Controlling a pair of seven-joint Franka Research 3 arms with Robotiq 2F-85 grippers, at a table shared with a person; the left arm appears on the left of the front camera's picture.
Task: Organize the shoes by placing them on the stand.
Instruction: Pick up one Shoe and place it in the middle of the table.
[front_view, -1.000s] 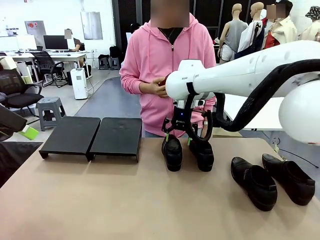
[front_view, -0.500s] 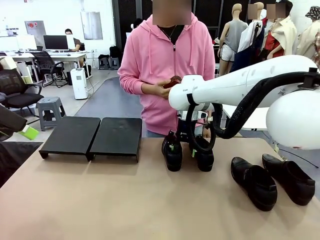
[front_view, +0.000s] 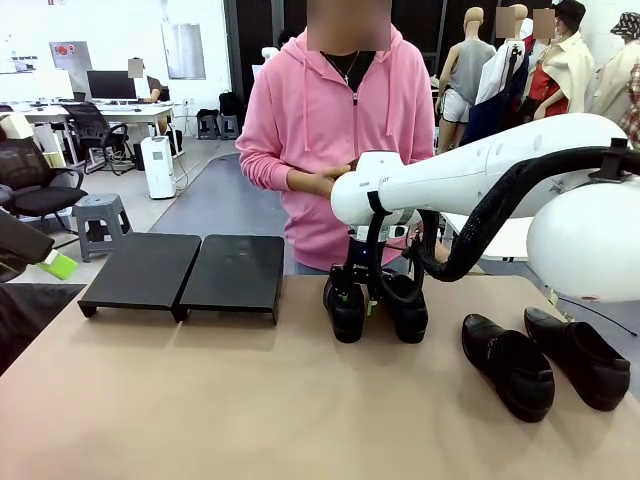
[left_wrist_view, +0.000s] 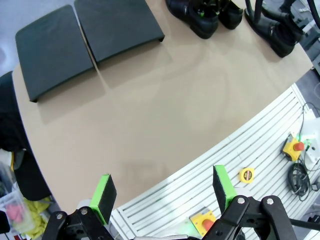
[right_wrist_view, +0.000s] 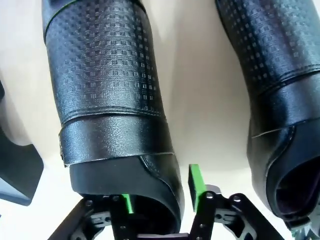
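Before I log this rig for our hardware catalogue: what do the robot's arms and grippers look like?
The right arm is glossy white with rounded joints, small dark lettering and a black ribbed hose looping alongside. The right gripper and left gripper are black, with green pads.

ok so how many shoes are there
4. Two stand side by side at the table's middle: the left shoe, with the right gripper at its heel, and its partner. Two lie farther right: the nearer shoe and the outer shoe. None on the stand.
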